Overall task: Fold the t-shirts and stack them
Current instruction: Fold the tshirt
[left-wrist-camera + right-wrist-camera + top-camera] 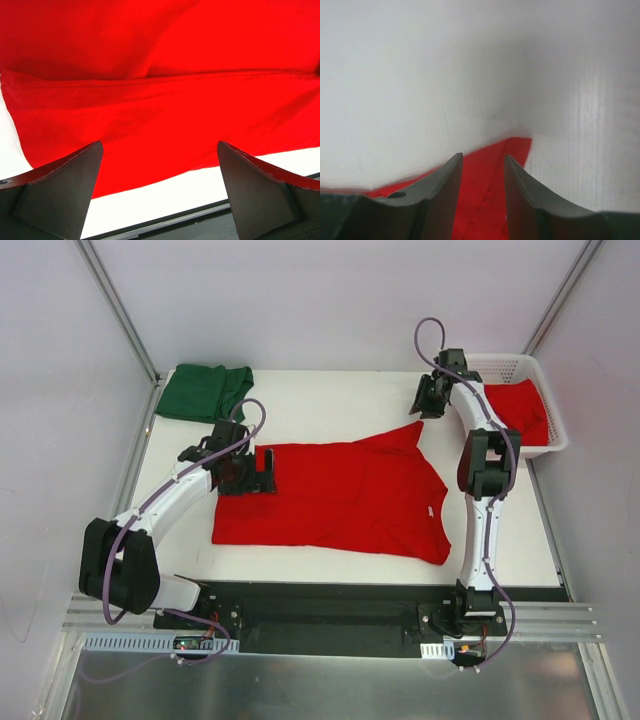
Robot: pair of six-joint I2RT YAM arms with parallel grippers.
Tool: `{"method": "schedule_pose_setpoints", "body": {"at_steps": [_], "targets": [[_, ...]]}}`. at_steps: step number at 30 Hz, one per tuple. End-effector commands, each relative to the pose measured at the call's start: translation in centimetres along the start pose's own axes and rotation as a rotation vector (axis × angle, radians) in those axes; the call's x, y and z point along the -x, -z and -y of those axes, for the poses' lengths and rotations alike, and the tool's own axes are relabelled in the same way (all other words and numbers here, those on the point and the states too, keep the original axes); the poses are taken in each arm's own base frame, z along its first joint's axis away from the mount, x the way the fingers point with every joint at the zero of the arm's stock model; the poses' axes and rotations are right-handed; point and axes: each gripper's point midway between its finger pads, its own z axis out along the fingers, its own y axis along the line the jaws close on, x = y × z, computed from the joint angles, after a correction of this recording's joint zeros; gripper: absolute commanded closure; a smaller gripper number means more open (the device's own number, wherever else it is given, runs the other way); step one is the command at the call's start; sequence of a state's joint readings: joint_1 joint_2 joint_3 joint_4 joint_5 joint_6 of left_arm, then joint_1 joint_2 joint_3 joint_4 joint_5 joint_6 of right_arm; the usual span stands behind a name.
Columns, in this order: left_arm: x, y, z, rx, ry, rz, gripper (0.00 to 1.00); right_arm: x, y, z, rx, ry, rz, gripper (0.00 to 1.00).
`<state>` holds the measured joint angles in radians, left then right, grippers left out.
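Jaws of the left gripper (265, 472) stand fully apart, holding nothing, low over the left side of the red t-shirt (340, 495), which lies spread flat on the table (330, 400). Right gripper (424, 410) hovers half-open over the far sleeve, gripping nothing. Green t-shirt (205, 392) lies folded at the far left corner. Second red t-shirt (522, 410) sits in the white basket (552, 405).
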<state>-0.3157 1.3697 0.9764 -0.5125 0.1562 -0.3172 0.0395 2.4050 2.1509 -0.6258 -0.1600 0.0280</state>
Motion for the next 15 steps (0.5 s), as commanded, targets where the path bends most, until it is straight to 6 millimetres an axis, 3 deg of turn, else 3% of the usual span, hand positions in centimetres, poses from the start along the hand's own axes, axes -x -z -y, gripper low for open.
{"method": "schedule_pose_setpoints", "body": {"at_steps": [1, 5, 15], "targets": [[0.3, 0.0, 0.3, -0.004, -0.036, 0.006, 0.01, 0.7, 0.1, -1.1, -0.021, 0.044, 0.004, 0.59], [0.4, 0.0, 0.3, 0.0, -0.041, 0.009, 0.01, 0.6, -0.4, -1.3, -0.042, 0.053, 0.004, 0.59], [0.3, 0.0, 0.3, -0.001, -0.042, 0.005, 0.01, 0.9, 0.3, 0.5, -0.17, 0.04, 0.03, 0.59]]}}
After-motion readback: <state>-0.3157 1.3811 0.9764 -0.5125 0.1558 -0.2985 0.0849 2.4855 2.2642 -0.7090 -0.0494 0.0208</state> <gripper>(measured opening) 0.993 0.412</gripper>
